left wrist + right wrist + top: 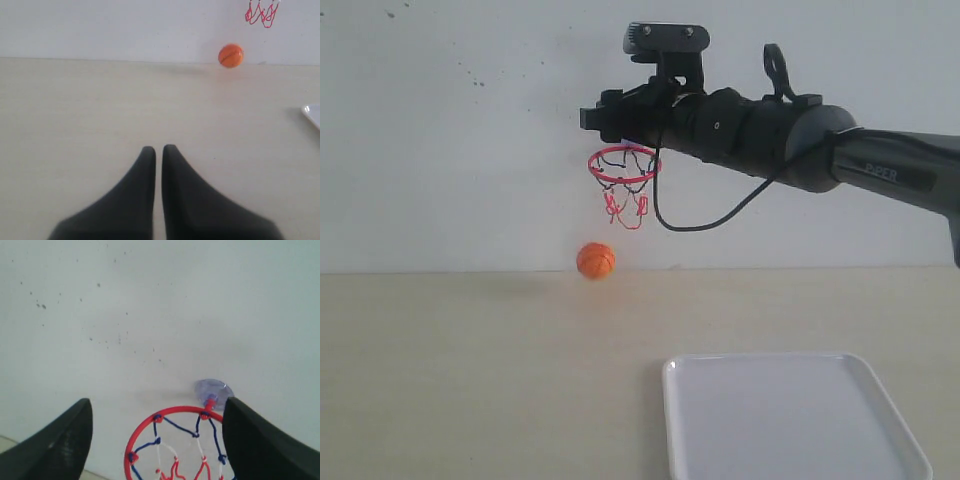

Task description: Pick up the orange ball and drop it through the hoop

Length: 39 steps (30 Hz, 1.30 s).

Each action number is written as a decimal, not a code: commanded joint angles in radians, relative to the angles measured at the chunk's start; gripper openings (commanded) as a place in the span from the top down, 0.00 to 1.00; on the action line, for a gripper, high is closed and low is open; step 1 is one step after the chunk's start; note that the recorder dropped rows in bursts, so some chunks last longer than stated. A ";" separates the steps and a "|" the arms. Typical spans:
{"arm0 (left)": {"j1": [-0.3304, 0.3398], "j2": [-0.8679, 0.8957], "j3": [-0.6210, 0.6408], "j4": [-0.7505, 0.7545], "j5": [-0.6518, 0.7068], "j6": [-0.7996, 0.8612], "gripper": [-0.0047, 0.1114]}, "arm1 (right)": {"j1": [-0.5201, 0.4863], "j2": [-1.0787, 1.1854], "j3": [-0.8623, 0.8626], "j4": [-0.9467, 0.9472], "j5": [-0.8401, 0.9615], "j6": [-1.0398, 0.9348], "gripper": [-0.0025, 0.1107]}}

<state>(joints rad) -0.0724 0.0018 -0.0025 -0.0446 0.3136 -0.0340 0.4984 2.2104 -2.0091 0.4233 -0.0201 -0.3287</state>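
The orange ball [595,260] sits low at the foot of the white wall, below and slightly left of the hoop [623,165]; the left wrist view has the ball [230,55] far ahead. The hoop's red ring [181,407] hangs on the wall from a greyish suction cup [214,389], with its string net dangling. My right gripper [600,118] is just above the ring, and in its own view the right gripper [157,401] stands open and empty, its fingers straddling the ring. My left gripper [158,148] is shut and empty over the table, and the exterior view does not show it.
A white tray [790,420] lies on the beige table [470,370] at the front right; its corner [312,114] shows in the left wrist view. A black cable [720,222] loops under the right arm. The wall closes the table's far side.
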 commanded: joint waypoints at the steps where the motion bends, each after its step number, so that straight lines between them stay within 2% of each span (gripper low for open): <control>1: -0.007 -0.002 0.003 0.004 -0.007 0.002 0.92 | 0.000 -0.025 -0.005 -0.009 0.104 0.005 0.37; 7: -0.007 -0.002 0.003 0.004 -0.007 0.002 0.92 | -0.011 -0.065 -0.005 -0.014 0.317 0.005 0.37; 16: -0.007 -0.002 0.003 0.004 -0.007 0.002 0.92 | -0.040 -0.083 -0.005 -0.008 0.804 0.020 0.37; 20: -0.007 -0.002 0.003 0.004 -0.007 0.002 0.92 | -0.040 -0.110 -0.001 -0.008 0.915 0.020 0.38; 22: -0.007 -0.002 0.003 0.004 -0.007 0.002 0.92 | -0.040 -0.131 0.023 -0.008 0.935 0.026 0.44; 23: -0.007 -0.002 0.003 0.004 -0.007 0.002 0.92 | -0.040 -0.147 0.045 -0.008 0.942 0.026 0.50; 28: -0.007 -0.002 0.003 0.004 -0.007 0.002 0.92 | -0.040 -0.307 0.281 0.034 0.957 0.025 0.95; 29: -0.007 -0.002 0.003 0.004 -0.007 0.002 0.92 | -0.040 -0.340 0.329 0.037 0.943 0.025 0.98; 39: -0.007 -0.002 0.003 0.004 -0.007 0.002 0.92 | -0.040 -0.738 0.851 0.141 0.776 0.031 0.98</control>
<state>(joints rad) -0.0724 0.0018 -0.0025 -0.0446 0.3136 -0.0340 0.4613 1.5880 -1.2737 0.5140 0.8007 -0.3016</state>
